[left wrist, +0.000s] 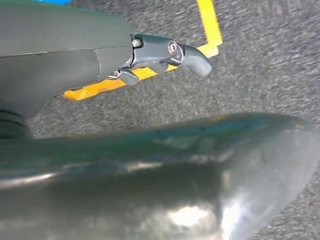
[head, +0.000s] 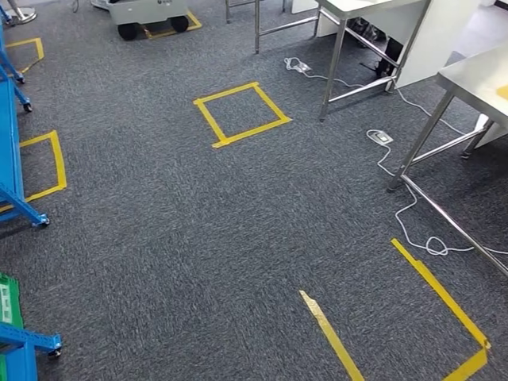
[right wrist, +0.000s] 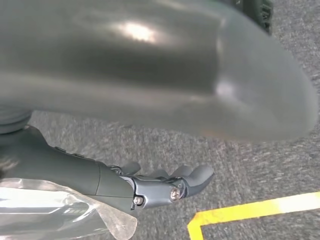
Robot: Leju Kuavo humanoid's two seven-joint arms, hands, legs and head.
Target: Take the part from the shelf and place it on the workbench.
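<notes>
Two hands hung over grey carpet point(head: 150, 238). The left hand point(left wrist: 158, 52) was open, its fingers nearly straight with only the tips bent, and it held nothing; one yellow tape line point(left wrist: 209, 25) lay on the floor just past its fingertips. The right hand point(right wrist: 151, 187) also had its fingers extended and close together. One clear plastic bag point(right wrist: 56, 212) lay against the back of this hand, close to the wrist. Whether it contained the part could not be determined. One yellow tape corner point(right wrist: 256, 210) lay on the floor past the right fingertips.

The head view showed two steel workbenches, with one tabletop point(head: 359, 8) further off and one point(head: 479, 75) nearer, two white power strips point(head: 380, 136) point(head: 298, 65), one complete yellow tape square point(head: 243, 113) and blue shelves point(head: 12, 143).
</notes>
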